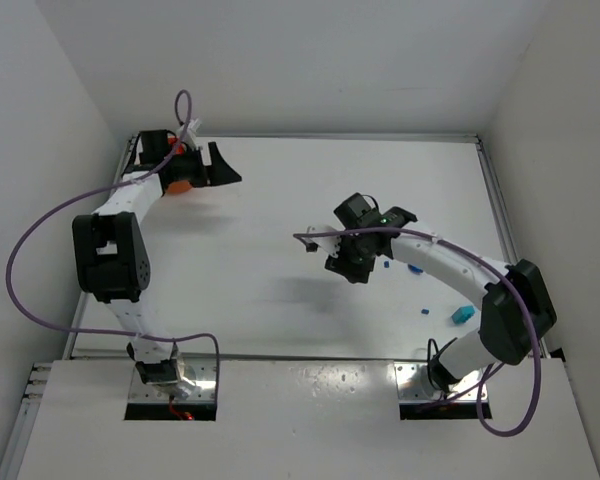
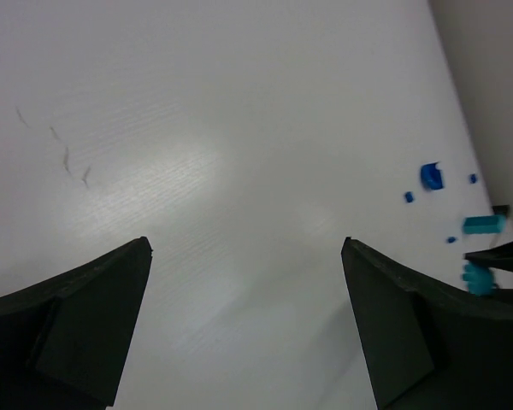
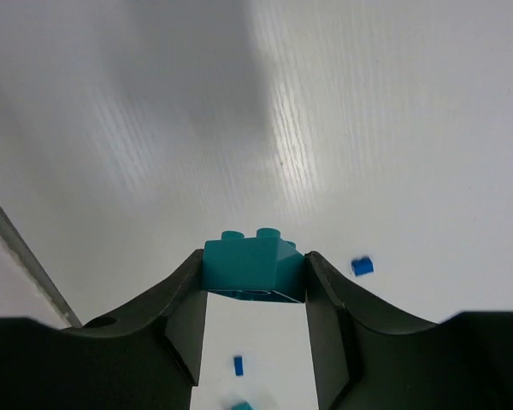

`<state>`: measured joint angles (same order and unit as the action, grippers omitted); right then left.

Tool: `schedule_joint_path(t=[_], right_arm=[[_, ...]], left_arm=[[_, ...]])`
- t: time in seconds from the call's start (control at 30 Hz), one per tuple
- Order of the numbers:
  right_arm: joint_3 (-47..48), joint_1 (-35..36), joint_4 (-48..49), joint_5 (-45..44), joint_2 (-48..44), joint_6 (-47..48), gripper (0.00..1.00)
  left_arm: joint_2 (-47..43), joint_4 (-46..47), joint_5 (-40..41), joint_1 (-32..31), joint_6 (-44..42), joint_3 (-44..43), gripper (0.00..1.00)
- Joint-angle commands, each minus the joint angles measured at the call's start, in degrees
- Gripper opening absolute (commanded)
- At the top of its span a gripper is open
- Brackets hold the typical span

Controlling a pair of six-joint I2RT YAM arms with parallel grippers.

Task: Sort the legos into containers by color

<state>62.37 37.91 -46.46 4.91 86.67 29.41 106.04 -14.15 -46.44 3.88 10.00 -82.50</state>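
My right gripper [image 3: 255,256] is shut on a teal two-stud brick [image 3: 255,266] and holds it above the table near the middle [image 1: 313,240]. The held brick also shows at the right edge of the left wrist view [image 2: 477,279]. Loose legos lie at the right: a blue brick [image 1: 416,268], a teal brick [image 1: 463,315] and tiny blue bits [image 1: 425,311]. My left gripper [image 1: 223,166] is open and empty at the far left, over bare table [image 2: 246,248]. An orange shape [image 1: 178,186] shows under the left wrist; I cannot tell whether it is the bowl.
The table has a raised metal rim along the back [image 1: 310,137] and right side [image 1: 500,215], with white walls close behind. In the left wrist view a blue brick [image 2: 432,176], a teal brick [image 2: 483,224] and small blue bits [image 2: 409,197] lie at the right.
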Motion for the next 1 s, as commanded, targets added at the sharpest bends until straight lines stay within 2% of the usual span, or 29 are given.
schedule_joint_path(t=[0.0,0.1,0.3,0.53,0.73,0.97], right_arm=[[1.97,-0.73,7.31,7.39,-1.5,-5.76,0.0],[3.02,-0.73,13.3,8.72,-2.04,-9.62,0.0],[7.4,-1.26,32.36,13.27,1.12,-19.29,0.0],[12.07,-1.26,44.75,16.19,5.35,-28.08,0.0],[13.57,-1.26,48.91,18.21,8.25,-28.61,0.0],[15.33,-1.26,49.27,18.74,10.01,-28.62,0.0]], left_arm=[[-1.54,11.76,-14.11,2.8,15.99,4.79,1.0],[-2.77,18.1,-16.4,1.57,22.68,9.1,1.0],[-3.04,18.11,-22.73,-4.4,27.26,10.86,1.0],[-1.89,16.35,-27.74,-6.34,28.67,10.34,0.96],[-1.27,14.95,-30.2,-7.48,28.51,7.8,0.89],[-0.75,11.96,-33.45,-8.53,27.18,5.07,0.89]])
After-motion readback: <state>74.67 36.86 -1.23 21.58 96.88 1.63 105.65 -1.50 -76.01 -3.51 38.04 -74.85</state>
